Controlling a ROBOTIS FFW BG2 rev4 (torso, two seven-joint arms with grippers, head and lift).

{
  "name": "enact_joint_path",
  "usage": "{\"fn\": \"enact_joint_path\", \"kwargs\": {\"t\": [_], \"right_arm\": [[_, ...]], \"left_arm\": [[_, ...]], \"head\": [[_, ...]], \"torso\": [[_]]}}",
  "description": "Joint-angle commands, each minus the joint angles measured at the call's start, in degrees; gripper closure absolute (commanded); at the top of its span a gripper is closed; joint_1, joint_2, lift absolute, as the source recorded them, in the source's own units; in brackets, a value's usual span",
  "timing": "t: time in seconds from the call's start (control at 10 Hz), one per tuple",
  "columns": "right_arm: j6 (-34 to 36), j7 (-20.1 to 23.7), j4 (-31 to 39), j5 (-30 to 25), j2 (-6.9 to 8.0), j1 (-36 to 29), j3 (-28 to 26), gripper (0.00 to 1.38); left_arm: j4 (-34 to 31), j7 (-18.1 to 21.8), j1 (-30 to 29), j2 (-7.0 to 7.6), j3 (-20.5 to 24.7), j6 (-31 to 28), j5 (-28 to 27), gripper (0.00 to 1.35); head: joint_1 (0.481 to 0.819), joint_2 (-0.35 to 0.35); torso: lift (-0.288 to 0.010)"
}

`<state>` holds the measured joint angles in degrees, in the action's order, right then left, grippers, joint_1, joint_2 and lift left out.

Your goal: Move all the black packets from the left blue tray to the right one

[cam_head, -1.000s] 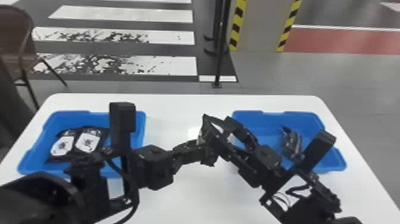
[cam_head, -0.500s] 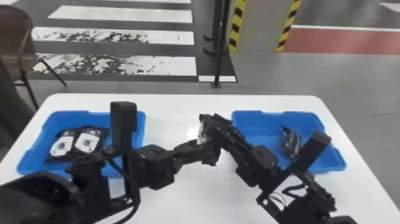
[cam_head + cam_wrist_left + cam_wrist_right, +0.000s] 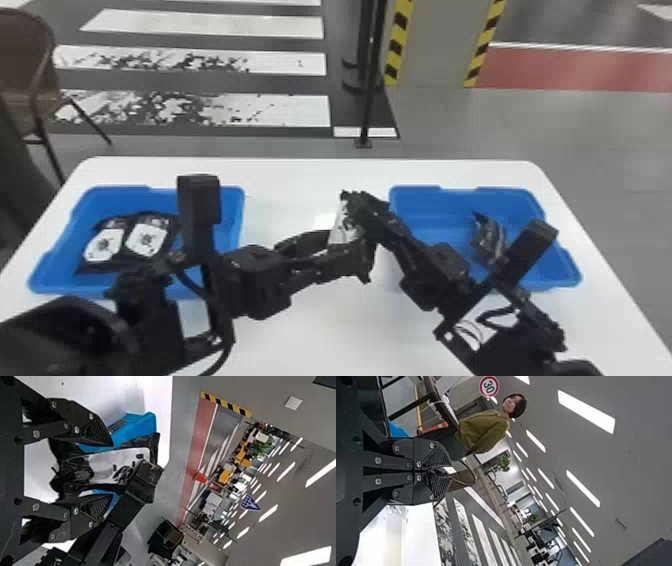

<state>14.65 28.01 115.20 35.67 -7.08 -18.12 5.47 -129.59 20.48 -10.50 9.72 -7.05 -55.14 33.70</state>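
Beyond the white table [image 3: 320, 335], a striped crossing [image 3: 285, 110] is laid out on the grey floor. At the left, flat packets [image 3: 146, 241] are held in the left blue tray [image 3: 236, 210]. Between the trays, the fingers of the left gripper [image 3: 111, 471] are partly open around the passed packet [image 3: 341, 227]; whether either is touched by it cannot be told. Its long axis is run roughly lengthwise with them, past their tips. The fingers of the right gripper [image 3: 449, 471] are drawn together, apparently with the packet pinched, and its far side is met by them. The right blue tray [image 3: 414, 197] is nearer to the right arm, so the carry should be made by it. Counted: two packets left, one between, one dark packet [image 3: 489, 239] right; two trays, two grippers.
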Motion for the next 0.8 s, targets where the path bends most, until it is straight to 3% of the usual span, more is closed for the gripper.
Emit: {"fn": "enact_joint_path", "kwargs": {"t": [0.0, 0.3, 0.4, 0.6, 0.7], "right_arm": [[-0.17, -0.06, -1.65, 0.09, -0.22, 1.67, -2.04, 1.28], [-0.17, -0.50, -9.52, -3.45, -1.71, 7.43, -6.96, 1.28], [-0.17, -0.94, -13.60, -6.42, -2.15, 9.82, -8.56, 1.28], [-0.31, -1.73, -23.86, -16.02, -2.94, 16.43, -11.53, 1.28], [-0.31, -2.25, -27.80, -17.16, -3.30, 18.68, -11.75, 1.16]], "left_arm": [[0.00, 0.00, -1.45, -0.32, 1.57, 0.72, 0.92, 0.13], [-1.97, 0.18, -8.20, -2.51, 11.85, 4.23, -1.14, 0.13], [-3.23, 0.18, -9.61, -3.39, 16.31, 4.23, -2.62, 0.13], [-4.22, 0.18, -10.17, -3.83, 20.99, 4.37, -3.42, 0.13], [-4.22, 0.18, -9.75, -3.83, 22.25, 4.66, -3.88, 0.13]], "head": [[0.695, -0.073], [0.695, -0.086], [0.695, -0.079], [0.695, -0.044], [0.695, -0.050]], "torso": [[-0.140], [-0.140], [-0.140], [-0.140], [-0.140]]}}
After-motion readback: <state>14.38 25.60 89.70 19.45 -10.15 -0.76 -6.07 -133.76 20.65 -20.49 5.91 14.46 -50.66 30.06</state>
